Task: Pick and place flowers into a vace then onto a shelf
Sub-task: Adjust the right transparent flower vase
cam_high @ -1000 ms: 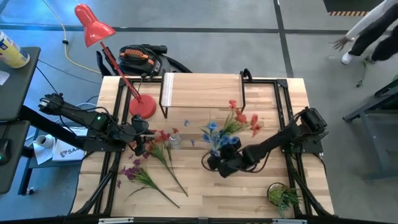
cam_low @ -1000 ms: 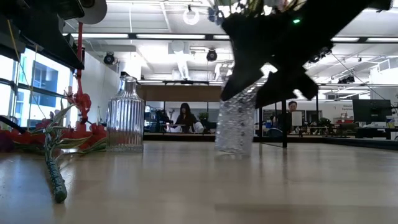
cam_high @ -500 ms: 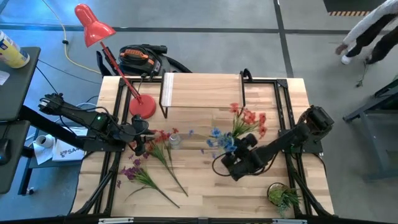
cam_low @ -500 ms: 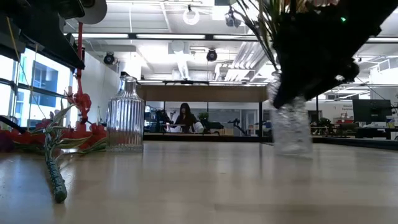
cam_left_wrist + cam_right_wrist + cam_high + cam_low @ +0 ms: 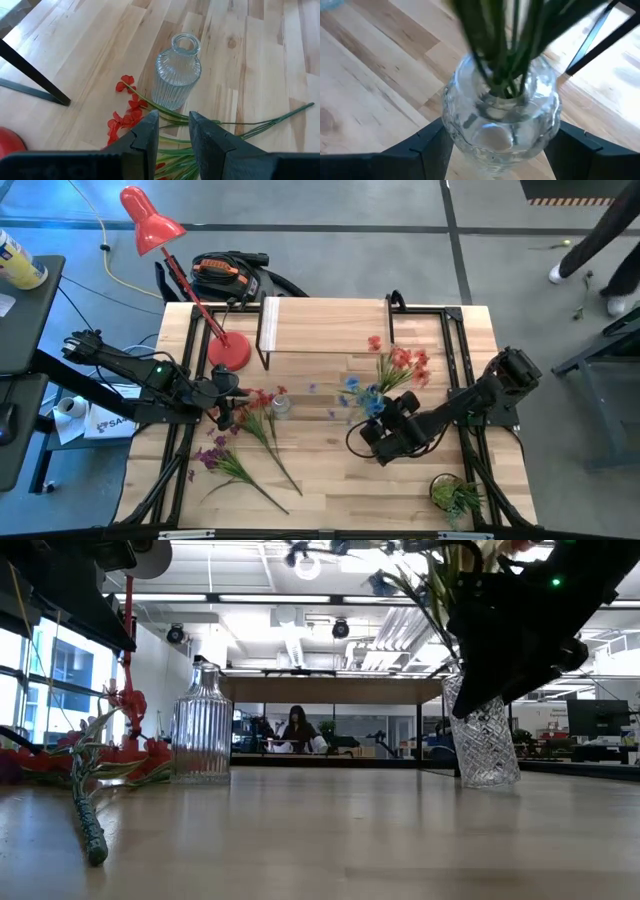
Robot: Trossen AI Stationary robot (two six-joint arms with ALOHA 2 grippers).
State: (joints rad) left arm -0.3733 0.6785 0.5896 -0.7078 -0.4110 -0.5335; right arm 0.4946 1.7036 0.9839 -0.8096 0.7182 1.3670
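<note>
Your right gripper (image 5: 495, 145) clasped the cut-glass vase (image 5: 481, 743) holding green-stemmed red and blue flowers (image 5: 385, 375), in front of the light wooden shelf with black legs (image 5: 325, 325). Your left gripper (image 5: 170, 132), its fingers slightly parted and grasping nothing, hung over loose red flowers (image 5: 125, 117) near the ribbed clear glass bottle (image 5: 176, 72), off the shelf's front left corner.

Shelf (image 5: 325, 325) sits at the table's (image 5: 320, 490) far edge. A ribbed bottle (image 5: 281, 404) stands mid-left, loose flowers (image 5: 245, 442) lying beside it. The right gripper (image 5: 385, 438) holds a vase (image 5: 481, 742) with flowers (image 5: 385, 375) in it, right of centre.
</note>
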